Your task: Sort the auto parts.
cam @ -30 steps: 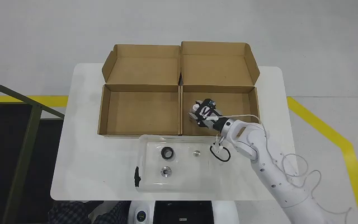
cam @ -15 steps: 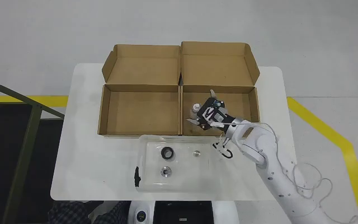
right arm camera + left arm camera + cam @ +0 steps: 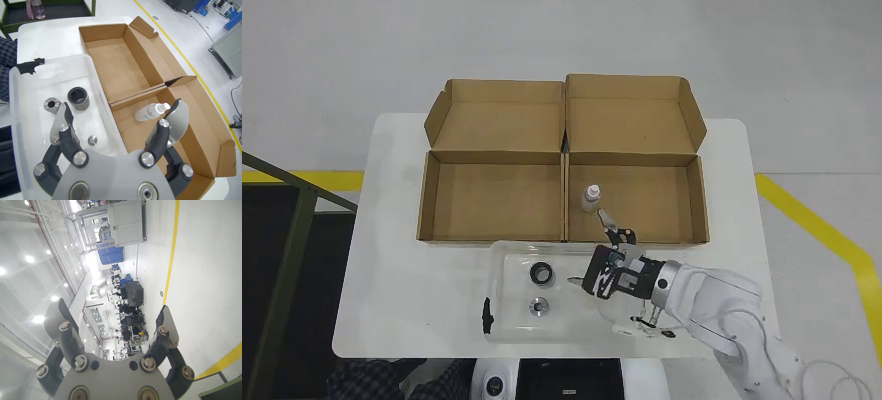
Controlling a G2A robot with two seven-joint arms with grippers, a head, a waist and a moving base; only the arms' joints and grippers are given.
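A white table (image 3: 392, 200) with rounded corners takes up the middle of the top view. Two open cardboard boxes stand on it side by side and touching, one box left of centre (image 3: 492, 205) and one box right of centre (image 3: 667, 205), with their lids folded back toward the frame's top. Just below them lies a clear plastic bin (image 3: 512, 258), close against their lower walls.

Bright even light; ceiling lamps (image 3: 29, 259) prob. blown-out.

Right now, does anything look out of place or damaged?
A small spray bottle stands upright in the right cardboard box, hardly an auto part. A ragged piece of black tape sticks on the clear bin's corner.
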